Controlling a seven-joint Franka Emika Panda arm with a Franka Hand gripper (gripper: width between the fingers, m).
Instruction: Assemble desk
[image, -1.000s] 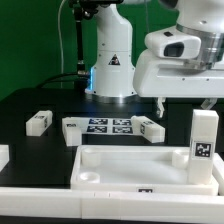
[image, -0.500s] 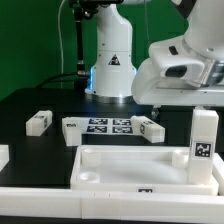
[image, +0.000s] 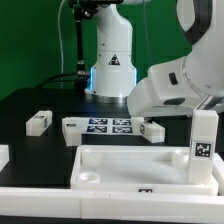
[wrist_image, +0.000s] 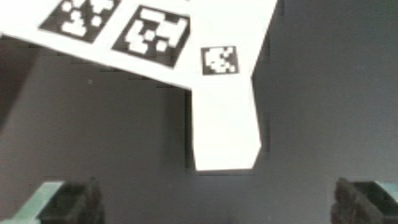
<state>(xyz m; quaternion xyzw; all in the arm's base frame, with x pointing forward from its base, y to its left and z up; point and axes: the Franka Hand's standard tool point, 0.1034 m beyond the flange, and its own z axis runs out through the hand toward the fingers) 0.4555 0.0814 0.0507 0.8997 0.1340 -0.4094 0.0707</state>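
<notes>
The white tabletop panel lies rim-up at the front. One white tagged leg stands upright in its corner at the exterior view's right. Another leg lies by the end of the marker board; it also shows in the wrist view, its tag facing up. My gripper is open and empty above this leg, one finger on each side, clear of it. In the exterior view the arm's hand hangs over that leg and hides the fingers.
A third leg lies on the black table at the exterior view's left, and another white part shows at the left edge. A long white rail runs along the front. The robot base stands at the back.
The arm's hand has come down and shifted toward the exterior view's left, closer over the leg lying beside the marker board. The parts have not moved.
</notes>
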